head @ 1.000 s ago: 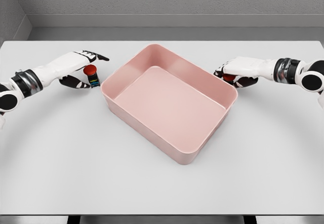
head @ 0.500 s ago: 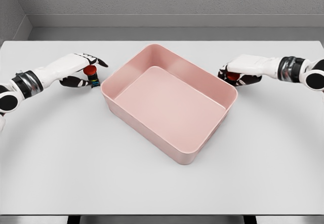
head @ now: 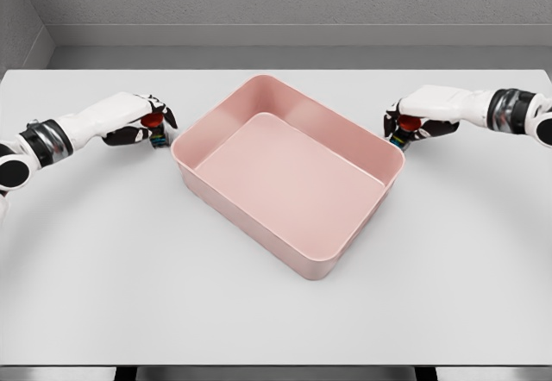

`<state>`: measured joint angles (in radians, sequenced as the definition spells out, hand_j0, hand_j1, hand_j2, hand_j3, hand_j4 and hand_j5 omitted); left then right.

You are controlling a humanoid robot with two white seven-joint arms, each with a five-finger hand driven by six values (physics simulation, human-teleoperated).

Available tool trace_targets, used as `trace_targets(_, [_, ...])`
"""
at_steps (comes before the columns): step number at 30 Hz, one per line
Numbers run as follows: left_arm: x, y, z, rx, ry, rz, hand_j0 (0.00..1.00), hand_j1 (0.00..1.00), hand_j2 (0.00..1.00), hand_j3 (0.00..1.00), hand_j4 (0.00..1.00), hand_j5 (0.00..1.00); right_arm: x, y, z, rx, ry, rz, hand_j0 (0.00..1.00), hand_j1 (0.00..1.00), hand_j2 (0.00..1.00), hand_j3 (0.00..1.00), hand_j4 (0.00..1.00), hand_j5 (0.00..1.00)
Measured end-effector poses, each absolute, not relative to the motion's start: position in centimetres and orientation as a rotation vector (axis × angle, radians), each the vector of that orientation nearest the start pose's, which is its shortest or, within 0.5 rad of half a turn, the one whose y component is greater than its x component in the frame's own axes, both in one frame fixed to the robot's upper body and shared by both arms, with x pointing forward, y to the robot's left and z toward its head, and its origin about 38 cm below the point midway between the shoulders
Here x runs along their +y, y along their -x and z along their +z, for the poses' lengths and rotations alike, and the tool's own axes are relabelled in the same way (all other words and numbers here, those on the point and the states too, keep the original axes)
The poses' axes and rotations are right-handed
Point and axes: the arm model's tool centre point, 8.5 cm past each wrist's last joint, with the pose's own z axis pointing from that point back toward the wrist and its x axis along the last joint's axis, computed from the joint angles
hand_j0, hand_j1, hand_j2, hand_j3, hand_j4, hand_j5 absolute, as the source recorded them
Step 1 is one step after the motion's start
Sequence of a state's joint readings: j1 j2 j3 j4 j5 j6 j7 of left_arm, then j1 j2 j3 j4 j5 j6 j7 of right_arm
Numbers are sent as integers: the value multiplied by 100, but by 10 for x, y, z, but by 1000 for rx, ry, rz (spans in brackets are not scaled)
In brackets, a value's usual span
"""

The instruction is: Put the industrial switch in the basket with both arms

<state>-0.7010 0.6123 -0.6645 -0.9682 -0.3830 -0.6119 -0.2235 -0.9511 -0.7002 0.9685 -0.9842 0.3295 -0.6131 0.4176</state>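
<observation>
Left hand [head: 138, 122] fingers now closed on switch [head: 153, 126], right hand [head: 416, 121] likewise, beside basket [head: 287, 174]

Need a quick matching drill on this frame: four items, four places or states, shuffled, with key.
Items:
1. pink rectangular plastic basket
2. left hand
3. right hand
4. white table

Descriptions:
A. grips a red-buttoned switch right of the basket
B. empty, mid-table
C. grips a red-buttoned switch left of the basket
D. supports everything

Pairs: 1-B, 2-C, 3-A, 4-D
</observation>
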Motion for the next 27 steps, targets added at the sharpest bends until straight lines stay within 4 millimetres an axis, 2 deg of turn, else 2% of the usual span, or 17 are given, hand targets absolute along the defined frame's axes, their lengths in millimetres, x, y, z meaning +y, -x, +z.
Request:
trace_targets(6, [323,-489,155,-1540,-419,-1639,50,50,50,50,50,50,-324,-504,206,-1279,426,1998,48,48,48,48,48,48])
trace_targets(12, [336,-487,164,-1542,-436,-1626,50,50,50,50,50,50,-331,-500,216,-1286,448,2006,47,47,47,47,47,47])
trace_targets(21, [342,-489,190,-1590,-463,-1616,50,50,50,50,50,50,-336,-488,238,-1316,485,2049,46,46,46,46,46,46])
trace_targets(27, [334,-491,212,-1644,-480,-1633,50,50,50,50,50,50,-336,-480,249,-1326,502,2078,46,46,46,46,46,46])
